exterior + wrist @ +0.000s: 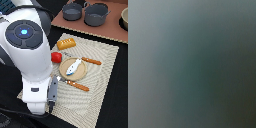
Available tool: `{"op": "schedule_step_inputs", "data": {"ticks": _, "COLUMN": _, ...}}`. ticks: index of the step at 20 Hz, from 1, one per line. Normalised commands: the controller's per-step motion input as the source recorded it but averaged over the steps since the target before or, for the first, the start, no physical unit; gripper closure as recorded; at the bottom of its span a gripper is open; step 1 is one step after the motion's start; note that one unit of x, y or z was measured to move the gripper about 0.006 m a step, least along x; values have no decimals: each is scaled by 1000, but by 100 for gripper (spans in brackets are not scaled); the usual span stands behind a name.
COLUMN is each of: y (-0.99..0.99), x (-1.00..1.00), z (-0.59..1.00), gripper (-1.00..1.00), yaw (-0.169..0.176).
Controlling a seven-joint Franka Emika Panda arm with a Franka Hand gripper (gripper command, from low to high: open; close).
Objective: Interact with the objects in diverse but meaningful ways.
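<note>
A round red tomato [56, 57] lies on the striped placemat [100, 87], just next to my white arm. An orange-yellow ridged bread block [66, 43] lies behind it. A white-and-blue fish piece [74, 66] rests on a tan plate [83, 74]. My gripper [52, 92] hangs low over the mat's near corner at the exterior view's left, with one grey finger showing beside its white body. The wrist view is a plain grey-green blur with nothing readable. The pale blue cup is out of view.
A toy fork [88, 60] and a toy knife [75, 85] with orange handles flank the plate. Two grey pots [72, 11] [96, 14] stand on a brown board at the back. A bowl [125, 19] sits at the far right edge.
</note>
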Motion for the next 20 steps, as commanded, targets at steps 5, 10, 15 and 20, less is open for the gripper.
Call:
{"op": "schedule_step_inputs", "data": {"ticks": 5, "y": -53, "x": 49, "z": 69, "gripper": 100, "yaw": 0}}
{"op": "schedule_step_inputs", "data": {"ticks": 10, "y": 581, "x": 591, "z": 963, "gripper": 100, "yaw": 20}}
{"op": "schedule_step_inputs", "data": {"ticks": 15, "y": 801, "x": 683, "z": 1000, "gripper": 100, "yaw": 38}}
{"op": "schedule_step_inputs", "data": {"ticks": 20, "y": 874, "x": 535, "z": 823, "gripper": 100, "yaw": 51}}
